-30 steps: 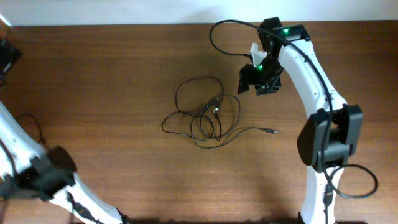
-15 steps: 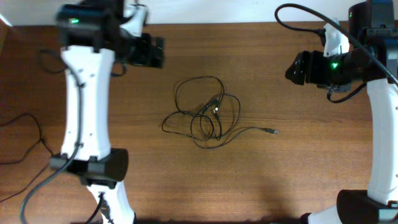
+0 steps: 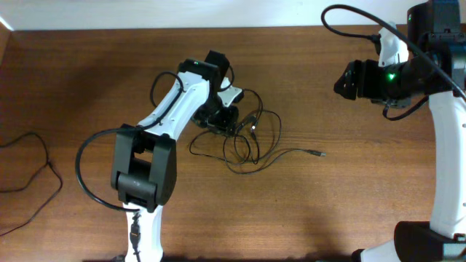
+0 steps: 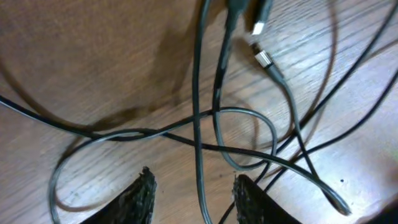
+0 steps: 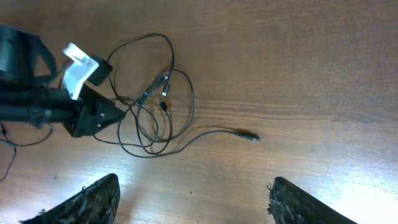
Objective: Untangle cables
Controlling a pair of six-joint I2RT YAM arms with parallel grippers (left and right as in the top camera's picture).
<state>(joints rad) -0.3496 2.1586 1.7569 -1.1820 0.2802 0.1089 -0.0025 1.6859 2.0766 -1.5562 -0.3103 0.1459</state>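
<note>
The cables point(image 3: 244, 135) lie as a loose tangle of thin black loops at the table's middle, with one free plug end point(image 3: 318, 153) trailing right. My left gripper point(image 3: 223, 122) is down at the tangle's left side. In the left wrist view its jaws point(image 4: 193, 176) stand partly apart, and one strand point(image 4: 200, 155) runs between them without touching either finger. Small plug ends point(image 4: 263, 58) lie just ahead. My right gripper point(image 3: 344, 81) hovers high at the back right, wide open and holding nothing point(image 5: 196, 180). It looks down on the tangle point(image 5: 152, 106).
A thicker black cord point(image 3: 33, 156) snakes along the table's left edge. The left arm's base joint point(image 3: 142, 175) stands front left of the tangle. The right arm's column point(image 3: 444, 167) runs down the right side. The pale back wall point(image 3: 218, 11) borders the wooden table point(image 3: 328, 211).
The left arm has swung from the back left down onto the tangle's left side, and its jaws have narrowed. The right arm withdrew to the back right earlier and now holds still.
</note>
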